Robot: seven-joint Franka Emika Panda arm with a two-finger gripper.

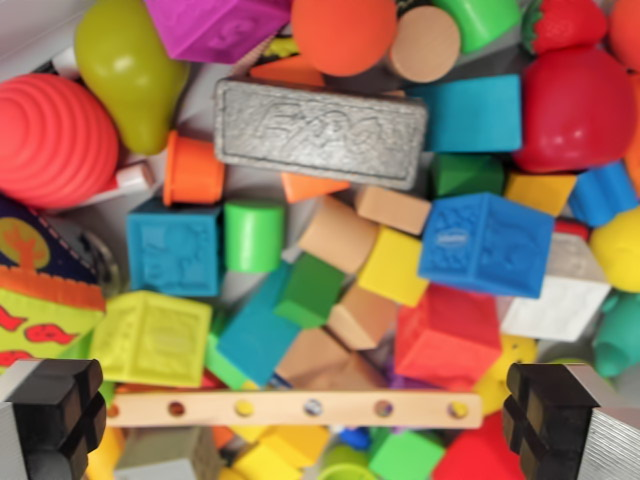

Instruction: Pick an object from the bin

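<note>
The wrist view looks straight down into a bin packed with toys. A grey Expo eraser (pixel 320 133) lies flat near the top middle. Below it sit a blue embossed cube (pixel 487 243), a red block (pixel 447 335), a yellow cube (pixel 393 266), a green cylinder (pixel 254 236), a teal cube (pixel 173 248) and a lime soft cube (pixel 151 339). A wooden strip with coloured dots (pixel 295 409) lies across the bottom. My gripper (pixel 300 415) hangs above that strip, open, its black fingertips (pixel 55 410) at the lower corners with nothing between them.
A red ribbed ball (pixel 55 140) and a green pear (pixel 130 70) fill the upper left. A purple cube (pixel 222 25), an orange ball (pixel 343 33) and a red apple (pixel 578 108) crowd the top. The bin's pale wall (pixel 25 30) shows at the top left corner.
</note>
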